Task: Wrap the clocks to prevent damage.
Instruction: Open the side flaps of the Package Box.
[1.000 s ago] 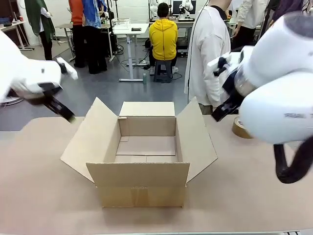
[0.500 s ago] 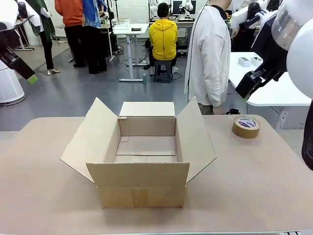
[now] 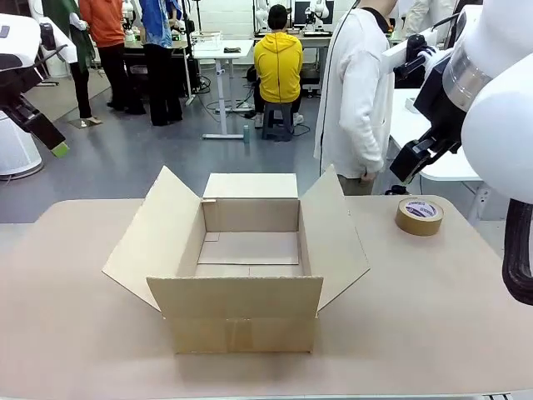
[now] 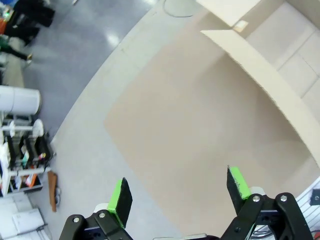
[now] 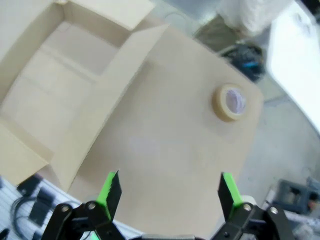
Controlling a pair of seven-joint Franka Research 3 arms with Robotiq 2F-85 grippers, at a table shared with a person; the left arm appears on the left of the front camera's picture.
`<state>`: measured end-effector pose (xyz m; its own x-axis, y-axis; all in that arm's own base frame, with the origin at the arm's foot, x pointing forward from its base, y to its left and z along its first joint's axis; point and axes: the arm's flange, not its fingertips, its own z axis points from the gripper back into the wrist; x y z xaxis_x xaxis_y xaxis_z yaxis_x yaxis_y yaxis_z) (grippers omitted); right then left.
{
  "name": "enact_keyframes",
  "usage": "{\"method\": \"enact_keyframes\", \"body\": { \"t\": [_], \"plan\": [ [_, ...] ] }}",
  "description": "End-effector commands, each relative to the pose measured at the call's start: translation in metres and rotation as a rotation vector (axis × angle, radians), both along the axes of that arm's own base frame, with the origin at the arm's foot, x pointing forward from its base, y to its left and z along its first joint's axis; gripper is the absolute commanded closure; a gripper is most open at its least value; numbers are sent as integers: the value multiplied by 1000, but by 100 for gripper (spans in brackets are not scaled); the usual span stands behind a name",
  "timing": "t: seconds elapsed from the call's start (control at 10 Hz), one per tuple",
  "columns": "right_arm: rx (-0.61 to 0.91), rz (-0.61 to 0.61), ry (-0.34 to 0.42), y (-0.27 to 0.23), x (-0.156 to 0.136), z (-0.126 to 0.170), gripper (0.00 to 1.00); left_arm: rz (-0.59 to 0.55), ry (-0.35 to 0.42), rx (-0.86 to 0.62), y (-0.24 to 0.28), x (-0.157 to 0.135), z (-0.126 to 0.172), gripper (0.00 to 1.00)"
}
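- Where the clocks are I cannot tell. The floor of the cardboard box (image 3: 248, 247) is bare, and nothing padded lies on the table (image 3: 433, 317).
- Going by the task, the clocks are likely fragile: a hard case, a brittle face and thin hands that resent pressure. They are probably light to middling in weight and stiff rather than yielding.
- A sensible hold would be across the rim or the two opposite edges of the case, never flat on the face. Once padded, a bundle would probably feel soft and a little slippery, so a broad, gentle squeeze across its middle seems safest.
- The cardboard box stands in the middle of the table with all four flaps folded outward.
- A tape roll (image 3: 419, 216) lies flat on the table, well apart from the box on the robot's right.
- The left claw (image 4: 177, 185) hangs high over the table's left edge, fingers spread wide and holding nothing.
- The right claw (image 5: 170, 182) hangs above the table between box and tape roll, also spread wide and empty.
- A person (image 3: 358, 92) stands at the far side.
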<state>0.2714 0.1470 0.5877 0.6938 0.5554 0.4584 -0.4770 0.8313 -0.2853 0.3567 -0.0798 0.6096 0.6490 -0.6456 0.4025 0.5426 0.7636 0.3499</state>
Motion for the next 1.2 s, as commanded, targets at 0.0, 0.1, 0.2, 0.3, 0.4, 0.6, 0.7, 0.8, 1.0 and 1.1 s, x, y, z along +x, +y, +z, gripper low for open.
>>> {"method": "enact_keyframes", "body": {
  "t": [0.0, 0.1, 0.2, 0.3, 0.4, 0.6, 0.7, 0.8, 1.0, 1.1],
  "plan": [
    [273, 440, 248, -52, 19, 20, 0, -356, 169, -358, 39, 29, 9, 0],
    [367, 557, 245, -78, 28, 27, 0, -424, 165, -448, 54, 36, 11, 0],
    [467, 678, 249, -102, 35, 29, 0, -442, 160, -517, 67, 40, 8, 0],
    [525, 745, 227, -124, 44, 25, 0, -480, 131, -573, 78, 41, 1, 0],
    [557, 766, 159, -140, 51, 16, 0, -512, 105, -647, 89, 45, -10, 0],
    [622, 811, 96, -161, 42, 5, 0, -514, 51, -716, 117, 51, -27, 0],
    [636, 814, 116, -171, 34, 4, 0, -486, 29, -745, 132, 42, -35, 0],
    [645, 820, 102, -180, 26, 6, 0, -467, 26, -769, 149, 41, -31, 0],
    [648, 844, 58, -189, 7, 13, 0, -477, -6, -786, 174, 31, -3, 0],
    [652, 852, 38, -193, 1, 14, 0, -491, -25, -812, 183, 23, 5, 0]
  ]
}}
